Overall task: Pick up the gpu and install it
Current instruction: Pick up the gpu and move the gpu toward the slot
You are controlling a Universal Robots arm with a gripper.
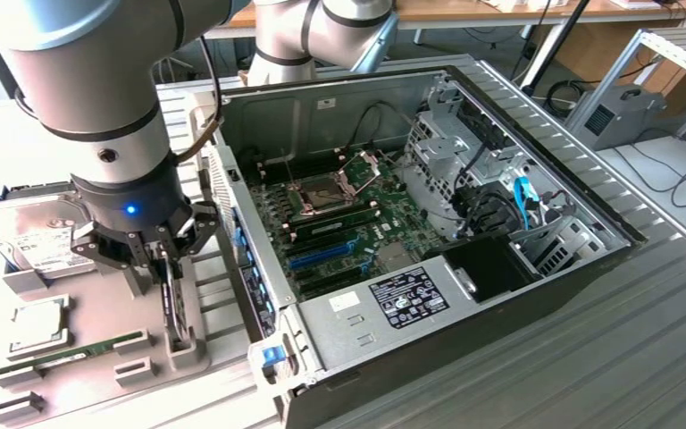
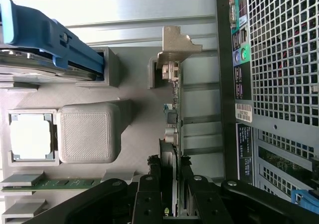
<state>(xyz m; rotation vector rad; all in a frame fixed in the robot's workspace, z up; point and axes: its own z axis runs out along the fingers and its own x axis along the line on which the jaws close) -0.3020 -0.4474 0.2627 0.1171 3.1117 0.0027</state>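
gpu [image 2: 172, 117] on edge — computer case [image 2: 279, 84] close beside

Gripper [image 1: 167, 266] is pinching the gpu [image 1: 176, 308], which stands on edge in the gray tray [image 1: 99, 393], roughly 9 o'clock of the open pc case [image 1: 474, 357].

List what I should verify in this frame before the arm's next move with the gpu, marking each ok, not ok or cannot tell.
1. The gripper is down at the gpu, jaws on either face of the card: ok.
2. Jaws closed on the card: ok, they look pressed against it.
3. The gpu out of its grey holder: not ok, it stands upright in it.
4. The computer case open, motherboard exposed: ok.
5. The blue slot empty: ok.
6. The hard drive and memory stick apart from the gripper: ok.
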